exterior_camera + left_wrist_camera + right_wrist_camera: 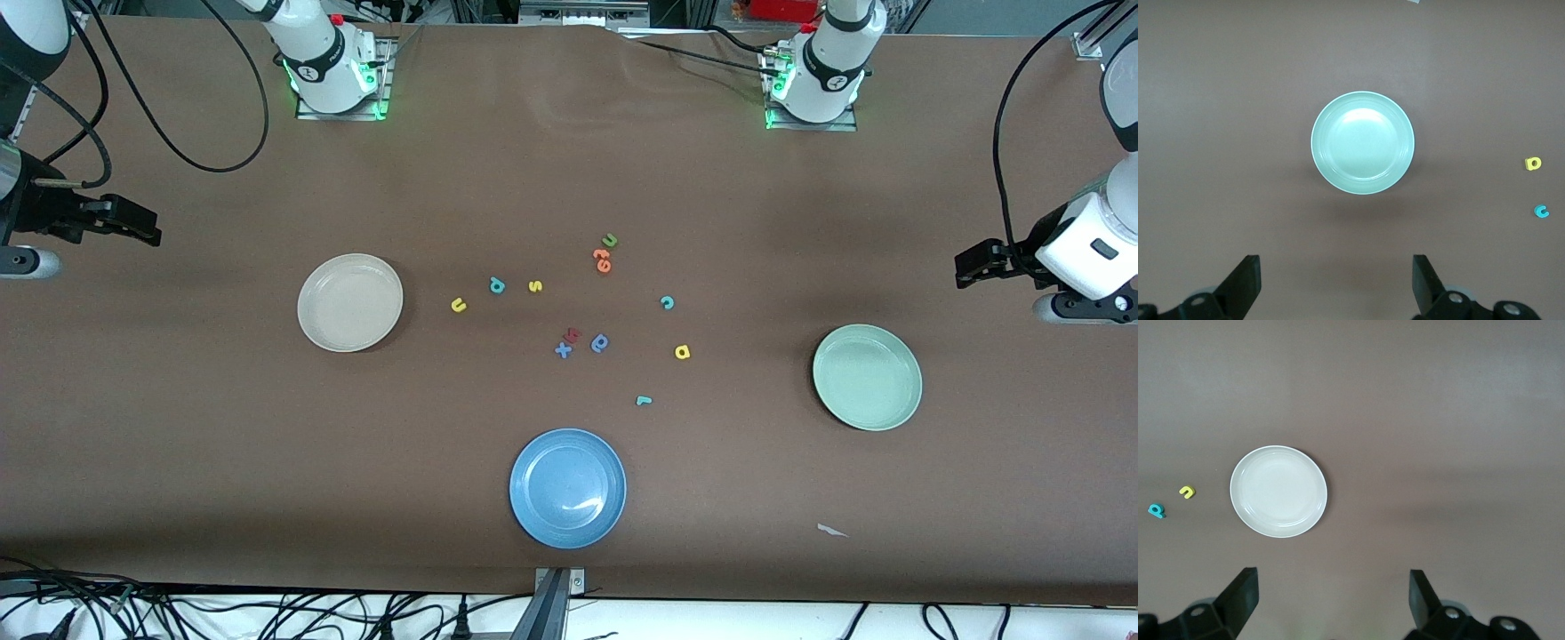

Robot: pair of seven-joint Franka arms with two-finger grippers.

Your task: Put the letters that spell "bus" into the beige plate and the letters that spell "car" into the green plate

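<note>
The beige plate (pixel 349 302) (pixel 1279 491) lies toward the right arm's end, the green plate (pixel 867 377) (pixel 1363 143) toward the left arm's end. Beside the beige plate lie the yellow u (pixel 458 305) (pixel 1187 492), teal b (pixel 497 285) (pixel 1157 511) and yellow s (pixel 534 286). Toward the green plate lie the teal c (pixel 667 302) (pixel 1541 212), yellow a (pixel 682 352) (pixel 1533 163) and teal r (pixel 644 401). My right gripper (pixel 142 227) (pixel 1333 573) hangs open and empty high over its table end. My left gripper (pixel 965 269) (pixel 1336 261) does the same at its end.
A blue plate (pixel 567 487) sits nearest the front camera, mid-table. Other letters lie among the task ones: a green u (pixel 610 240), orange e (pixel 602 260), blue a (pixel 600 343), blue x (pixel 563 349) and a red letter (pixel 573 334). A paper scrap (pixel 832 531) lies near the front edge.
</note>
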